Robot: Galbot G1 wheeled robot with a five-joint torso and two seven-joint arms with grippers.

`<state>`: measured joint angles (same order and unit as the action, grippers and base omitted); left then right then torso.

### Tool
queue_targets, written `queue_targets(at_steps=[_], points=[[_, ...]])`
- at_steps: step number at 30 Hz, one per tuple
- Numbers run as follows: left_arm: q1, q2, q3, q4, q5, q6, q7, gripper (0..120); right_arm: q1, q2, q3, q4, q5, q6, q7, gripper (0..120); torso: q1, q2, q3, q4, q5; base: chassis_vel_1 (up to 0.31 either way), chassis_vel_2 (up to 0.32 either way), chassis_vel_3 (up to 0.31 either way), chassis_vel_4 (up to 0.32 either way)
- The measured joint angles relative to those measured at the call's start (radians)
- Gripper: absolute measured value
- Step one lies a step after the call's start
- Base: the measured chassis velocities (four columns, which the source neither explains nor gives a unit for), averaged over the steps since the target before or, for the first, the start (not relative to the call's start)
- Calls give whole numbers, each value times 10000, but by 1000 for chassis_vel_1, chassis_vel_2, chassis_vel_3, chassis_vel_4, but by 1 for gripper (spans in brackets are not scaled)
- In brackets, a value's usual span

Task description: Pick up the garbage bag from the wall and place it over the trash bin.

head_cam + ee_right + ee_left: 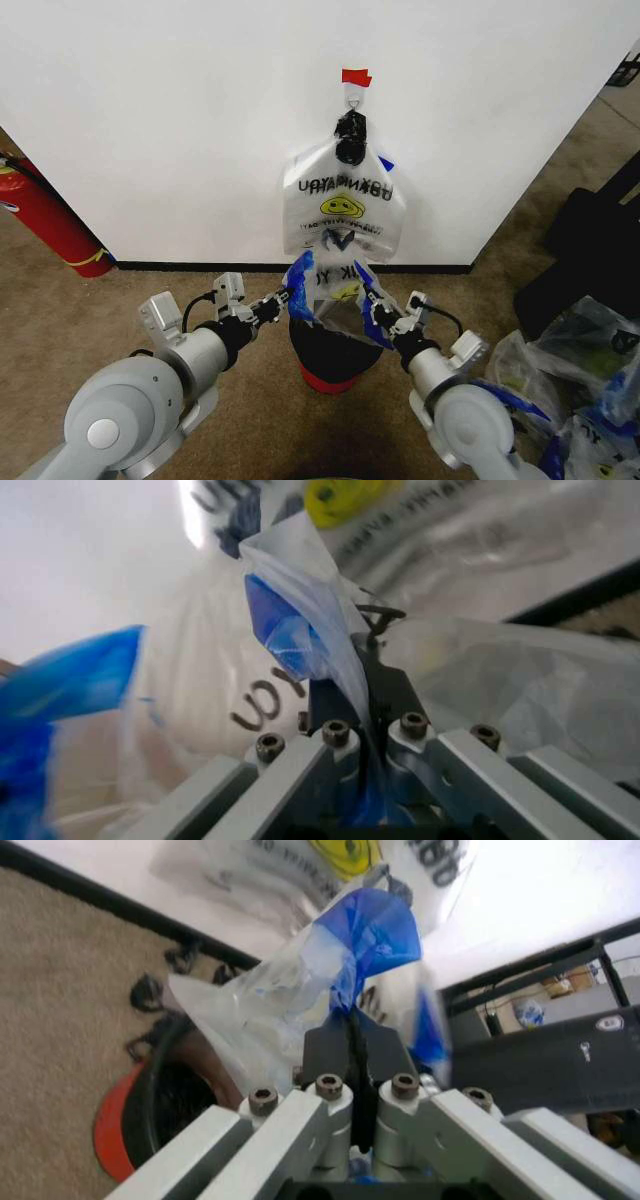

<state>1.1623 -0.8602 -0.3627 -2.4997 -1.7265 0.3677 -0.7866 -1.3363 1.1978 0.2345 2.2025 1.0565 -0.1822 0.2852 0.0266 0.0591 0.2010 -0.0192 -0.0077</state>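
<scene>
The garbage bag (335,290) is thin, limp plastic: light and slippery, likely to sag or slide unless it is held by its blue edges. It hangs stretched between the two tools, directly over the trash bin (330,355) below the wall (180,120). The left tool (285,297) pinches the bag's edge at nine o'clock, and the right tool (377,310) pinches it at three o'clock. Both are pressed tight on plastic.

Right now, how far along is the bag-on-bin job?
Done: the garbage bag is off the wall. In hand: left gripper and right gripper each pinch a blue edge, spreading it above the trash bin. Left: pulling it over the rim.
</scene>
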Motion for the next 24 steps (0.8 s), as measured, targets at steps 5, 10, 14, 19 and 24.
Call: queue_targets(at_steps=[5,10,14,19,24], points=[[-149,412,-589,-2,-600,178,45,0,-89,-449,346,1255,518,-112,-2,0,0,1,-1,-1,-3,0,0,0,0],[-460,883,-1127,-3,-1247,554,62,0,-269,-1088,733,2362,1148,-378,-15,0,0,0,-1,-1,-3,0,0,0,0],[-596,1540,-2061,-7,-2324,1173,-81,0,-529,-1806,1110,2991,1619,-584,30,0,0,1,-1,-1,-3,0,0,0,0],[-633,2014,-2864,-8,-3168,1264,-201,0,-648,-2242,1335,3032,2005,-721,114,0,0,1,0,0,-1,0,0,0,0],[-653,2360,-3456,-9,-3855,1273,-413,0,-694,-2494,1301,3033,2272,-779,151,0,0,0,0,-1,-4,0,0,0,0]])
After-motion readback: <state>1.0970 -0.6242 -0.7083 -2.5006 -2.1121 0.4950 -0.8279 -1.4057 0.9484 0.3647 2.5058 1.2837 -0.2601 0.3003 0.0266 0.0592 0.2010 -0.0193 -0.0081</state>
